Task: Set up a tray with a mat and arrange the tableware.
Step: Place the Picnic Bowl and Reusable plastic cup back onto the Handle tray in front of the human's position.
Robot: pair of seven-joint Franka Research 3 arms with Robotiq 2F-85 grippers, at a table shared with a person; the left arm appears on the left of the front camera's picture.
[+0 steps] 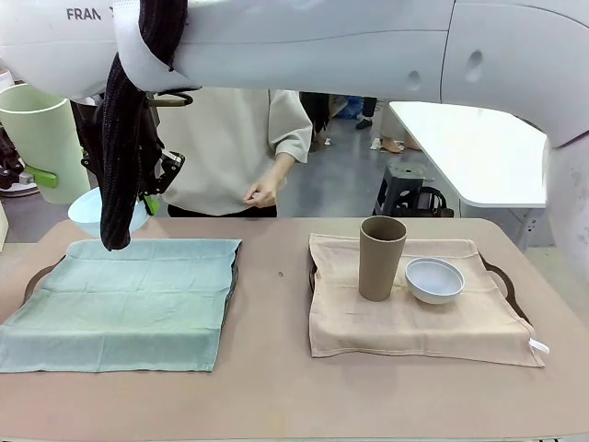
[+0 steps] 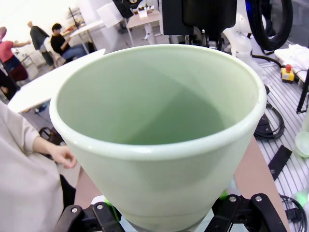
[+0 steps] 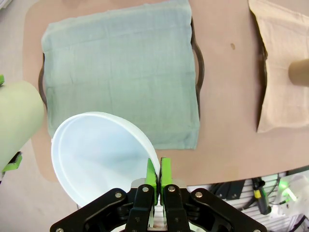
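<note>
My left gripper [image 2: 164,220] is closed around the base of a pale green tumbler [image 2: 159,135], which it holds up at the far left [image 1: 41,138]. My right arm reaches across the top of the front view. Its gripper [image 3: 158,175] is shut on the rim of a light blue bowl [image 3: 96,154], held above the near edge of the green mat [image 1: 129,299]. That mat lies on the left tray [image 3: 199,63]. On the right tray [image 1: 502,276], a taupe tumbler [image 1: 382,258] and a pale bowl [image 1: 434,279] stand on a beige mat [image 1: 414,322].
A person in a cream top stands at the far side of the table, one hand [image 1: 262,193] held near the edge. A strip of bare table [image 1: 271,304] runs between the two trays. A dark cable sleeve [image 1: 120,166] hangs from my right arm.
</note>
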